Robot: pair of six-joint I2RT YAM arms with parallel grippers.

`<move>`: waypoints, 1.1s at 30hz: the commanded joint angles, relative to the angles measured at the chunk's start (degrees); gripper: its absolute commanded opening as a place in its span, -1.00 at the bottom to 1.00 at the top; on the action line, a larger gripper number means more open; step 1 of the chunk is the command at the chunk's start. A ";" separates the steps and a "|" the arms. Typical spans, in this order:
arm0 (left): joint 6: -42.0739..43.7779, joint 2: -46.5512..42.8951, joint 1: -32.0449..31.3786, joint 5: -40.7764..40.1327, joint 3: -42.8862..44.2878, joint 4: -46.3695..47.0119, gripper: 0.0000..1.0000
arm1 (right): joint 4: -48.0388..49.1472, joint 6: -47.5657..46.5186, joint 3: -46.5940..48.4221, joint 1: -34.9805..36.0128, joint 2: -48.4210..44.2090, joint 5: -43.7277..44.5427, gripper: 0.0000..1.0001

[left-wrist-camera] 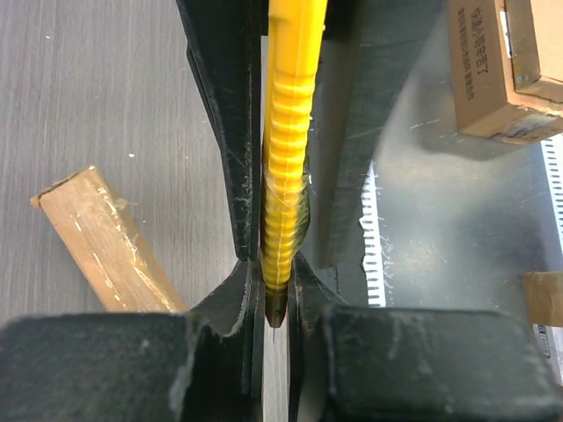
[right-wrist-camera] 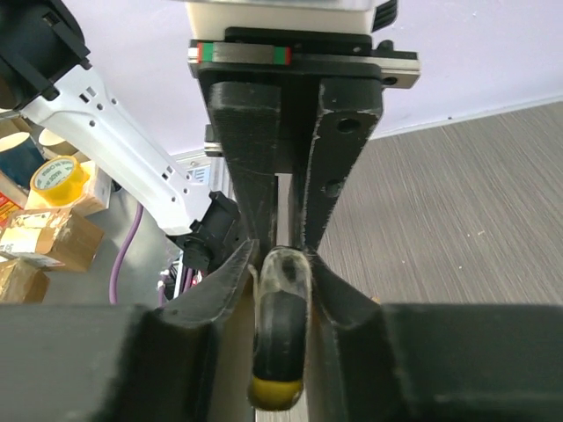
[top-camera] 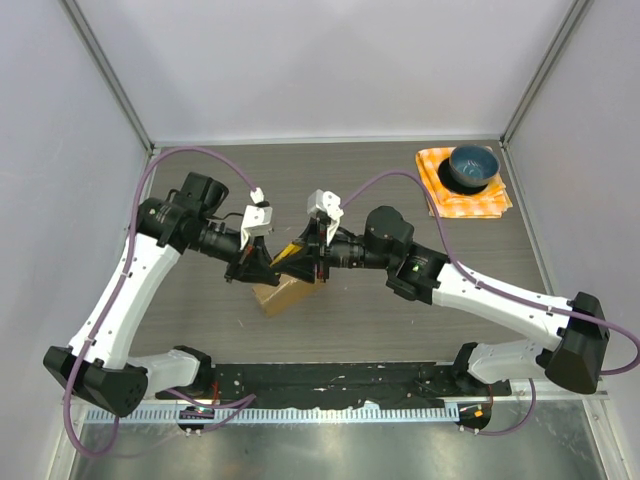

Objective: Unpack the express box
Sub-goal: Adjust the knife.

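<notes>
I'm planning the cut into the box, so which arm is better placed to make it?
Right, probably: the yellow cutter lies lengthwise in the right tool, its dark tip pointing outward over the express box; the left tool pinches only that tip.

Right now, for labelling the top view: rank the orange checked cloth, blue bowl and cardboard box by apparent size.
1. orange checked cloth
2. cardboard box, partly hidden, so unsure
3. blue bowl
</notes>
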 commanded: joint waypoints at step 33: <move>-5.63 -0.30 -0.41 -1.11 0.83 -10.58 -1.00 | 6.31 -6.22 1.12 9.04 2.66 6.45 -0.21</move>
